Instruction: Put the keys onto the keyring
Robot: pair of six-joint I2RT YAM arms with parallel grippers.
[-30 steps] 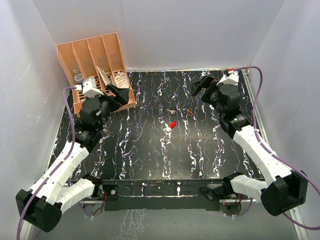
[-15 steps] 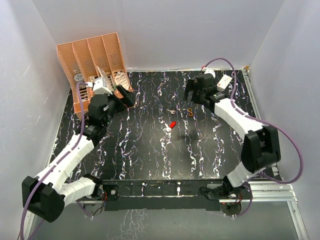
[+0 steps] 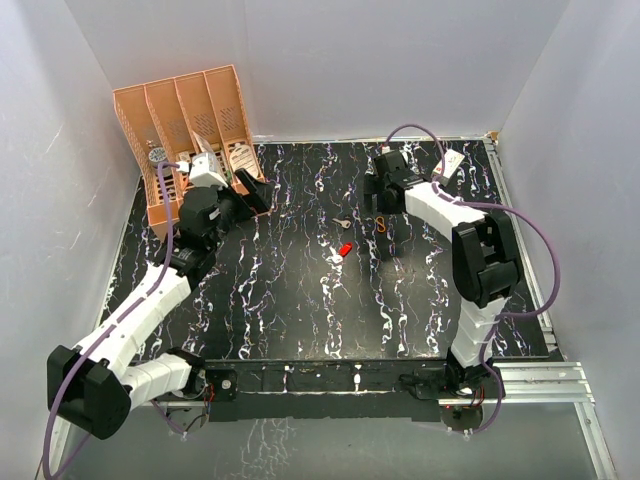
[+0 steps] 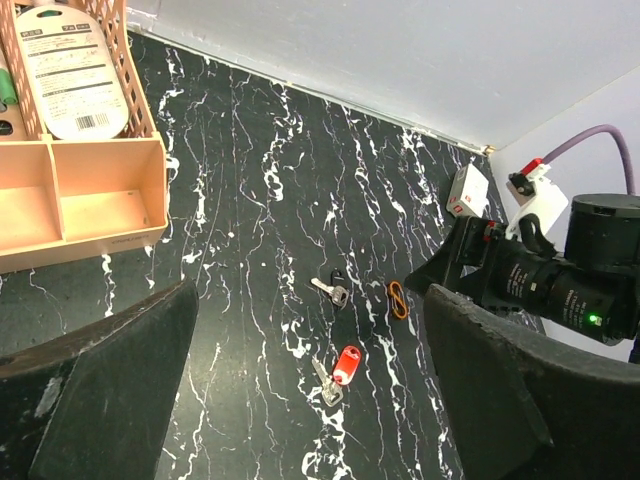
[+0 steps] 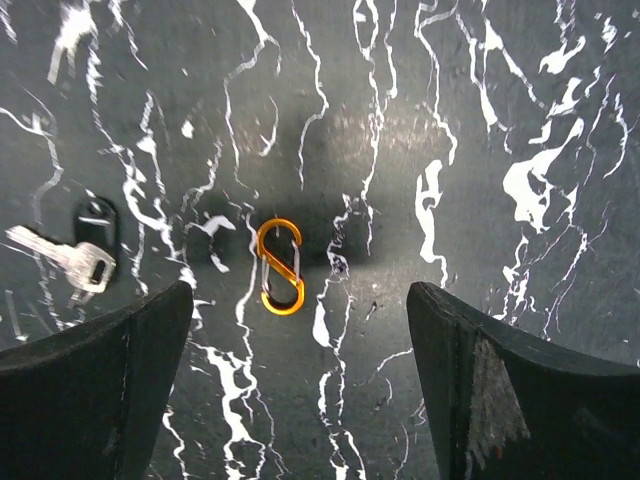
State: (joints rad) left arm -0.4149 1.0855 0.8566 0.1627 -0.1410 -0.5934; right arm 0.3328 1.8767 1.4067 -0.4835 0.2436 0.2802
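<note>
The orange-gold keyring (image 3: 381, 225) lies flat on the black marbled table, right of the silver key (image 3: 344, 221). The red-headed key (image 3: 345, 249) lies just nearer. My right gripper (image 3: 384, 198) hovers open over the keyring, pointing down. In the right wrist view the keyring (image 5: 280, 266) lies between the open fingers, a little left of centre, with the silver key (image 5: 68, 262) at the left. My left gripper (image 3: 248, 193) is open and empty by the organizer. Its wrist view shows the silver key (image 4: 335, 291), red-headed key (image 4: 345, 365) and keyring (image 4: 398, 299) ahead.
An orange slotted organizer (image 3: 190, 125) with packets stands at the back left, close to the left gripper; it also shows in the left wrist view (image 4: 85, 190). A small white box (image 3: 451, 162) sits at the back right. White walls enclose the table.
The right arm has folded inward and its gripper has moved down, to above the keyring. The left gripper shifted slightly right. Keys and keyring have not moved.
</note>
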